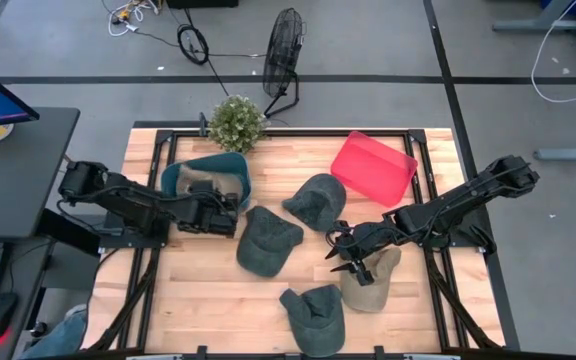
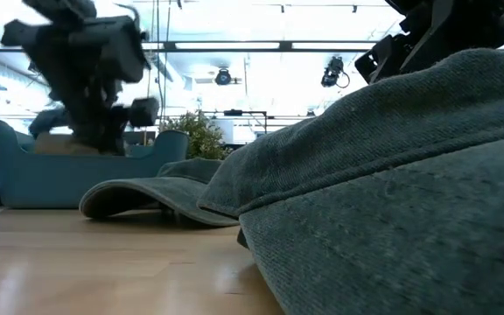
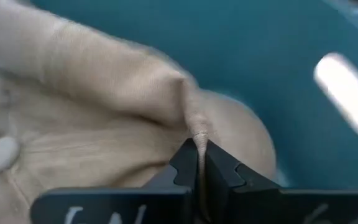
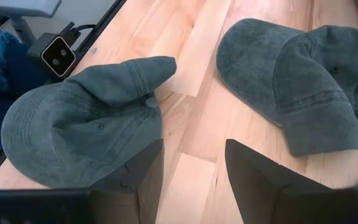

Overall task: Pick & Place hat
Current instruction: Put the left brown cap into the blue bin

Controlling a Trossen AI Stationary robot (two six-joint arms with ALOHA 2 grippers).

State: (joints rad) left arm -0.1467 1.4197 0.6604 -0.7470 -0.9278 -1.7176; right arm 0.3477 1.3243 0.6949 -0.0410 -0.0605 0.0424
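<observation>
A beige hat [image 1: 208, 184] sits in the teal bin [image 1: 183, 172] at the table's left; my left gripper [image 1: 216, 203] is over it and shut on its cloth. My right gripper [image 1: 353, 265] hangs open over bare wood, right beside a second beige hat [image 1: 375, 286] that lies on the table. Three dark green hats lie on the wood: one in the middle [image 1: 266, 240], one farther back [image 1: 316, 200], one near the front edge [image 1: 313, 315]. The right wrist view shows the front hat [image 4: 82, 127] and the middle hat [image 4: 297, 81] ahead of the open fingers. My left gripper pinches a raised fold of the beige hat's cloth [image 3: 196, 132] between its two fingers [image 3: 225, 171]. The fold stands up as a thin ridge between them. The rest of the hat spreads out beyond, inside the teal bin.
A red bin [image 1: 373, 167] stands at the far right of the table, a potted plant [image 1: 236, 122] at the far edge. A fan [image 1: 284, 60] stands on the floor beyond. In the low view the front green hat [image 2: 392, 192] blocks most of the table.
</observation>
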